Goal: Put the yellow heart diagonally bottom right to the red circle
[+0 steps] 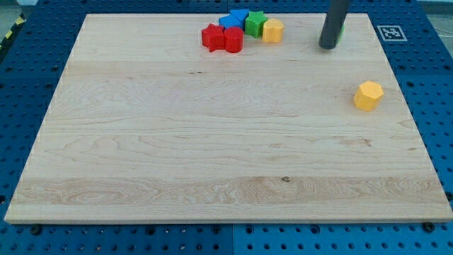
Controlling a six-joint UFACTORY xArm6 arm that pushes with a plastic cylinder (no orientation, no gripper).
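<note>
Rod comes down from the view's top right; my tip [328, 47] sits on the tabletop [212, 156] near the top edge. No tool on this arm, just the bare rod, so nothing is clenched or grasped. A sliver of a green block [342, 30] shows just behind the rod on its right side; shape can't be made out, mostly hidden.

Cluster at the view's top centre, all packed tight:
- red star block [211, 36] on the left end
- red block [233, 40] touching it on the right, looks rounded/faceted, exact shape unclear
- blue block [234, 19] behind the two reds, shape hard to tell
- green star block [255, 23] right of the blue one
- yellow block [273, 30] on the right end, touching the green star; rounded, probably the heart but can't confirm

My tip is to the right of this cluster, clear of it, not touching the yellow block at the end.

Second yellow block [369, 95] sits alone at the view's right, below and to the right of my tip, well apart from the cluster. Looks hexagonal/faceted. Tip is not in contact with it.

Rest of the tabletop is plain wood, on a blue perforated base [432, 85]. A black-and-white marker tag [390, 32] sits at the top right corner.
</note>
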